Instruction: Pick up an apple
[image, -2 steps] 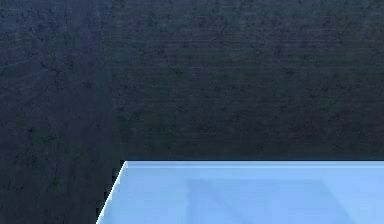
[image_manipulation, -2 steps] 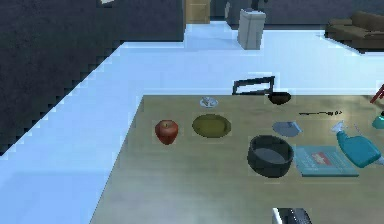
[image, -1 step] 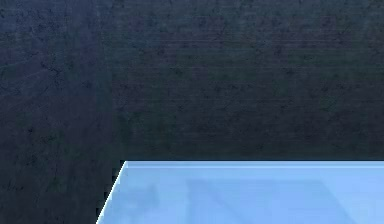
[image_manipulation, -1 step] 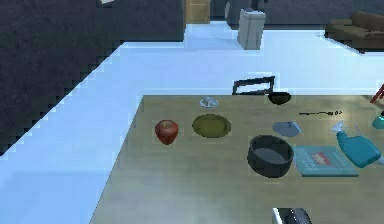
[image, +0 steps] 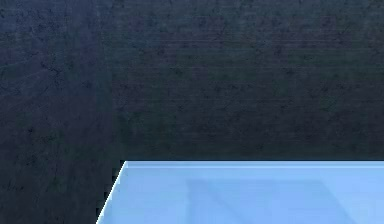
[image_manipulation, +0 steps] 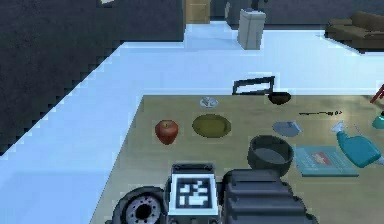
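A red apple (image_manipulation: 167, 131) lies on the tan table (image_manipulation: 150, 165) near its left edge, beside an olive plate (image_manipulation: 211, 126). At the arm side view's bottom edge stands the arm's ribbed dark bar (image_manipulation: 262, 198) with a white marker square (image_manipulation: 193, 192). Left of the square is the gripper's dark round body (image_manipulation: 140, 210), low over the table's near corner. Its far end cannot be made out, so I cannot tell whether it holds anything. The apple is farther out than the gripper and slightly to its right.
Also on the table are a dark bowl (image_manipulation: 270, 153), a small black bowl (image_manipulation: 279, 98), a blue book (image_manipulation: 320, 160) and a teal bottle (image_manipulation: 357, 150). A dark chair (image_manipulation: 253, 86) stands behind it. In the forward view a dark wall (image: 190, 80) rises close ahead above pale floor (image: 250, 195).
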